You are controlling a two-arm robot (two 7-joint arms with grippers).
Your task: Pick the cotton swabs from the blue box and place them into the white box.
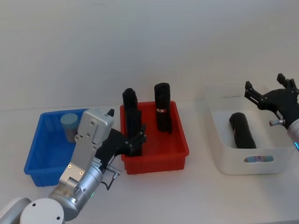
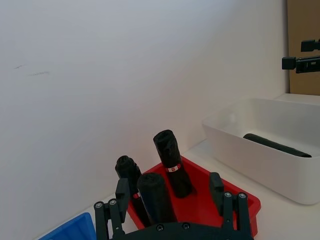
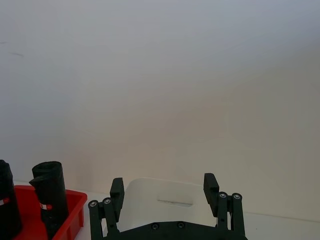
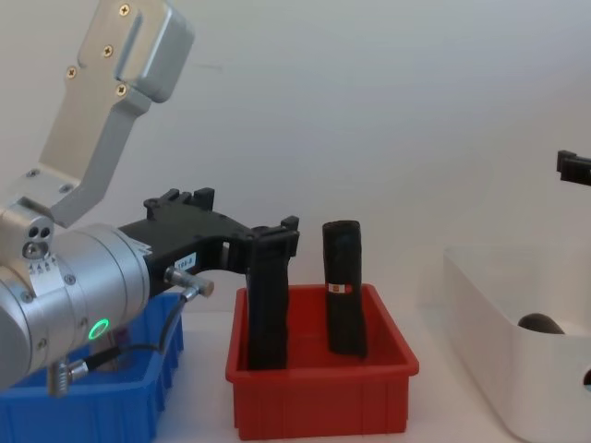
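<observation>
My left gripper [image 1: 138,140] hangs over the near-left corner of the red bin [image 1: 180,140], its fingers [image 2: 122,192] spread to either side of the top of a black roll [image 2: 156,196] that stands upright there; I cannot tell whether the pads touch it. Two more black rolls stand in that bin, one behind it [image 1: 129,99] and one toward the back right [image 1: 162,107] with a red-white band. The cotton swabs [image 1: 70,127], a single jar with a pale blue lid, sit in the back of the blue box [image 1: 39,149] on my left, just beside the red bin. My right gripper [image 1: 270,95] hovers above the far right side of the white box [image 1: 236,156], fingers [image 3: 116,189] spread wide and holding nothing. A black roll [image 1: 243,130] lies on its side inside the white box.
</observation>
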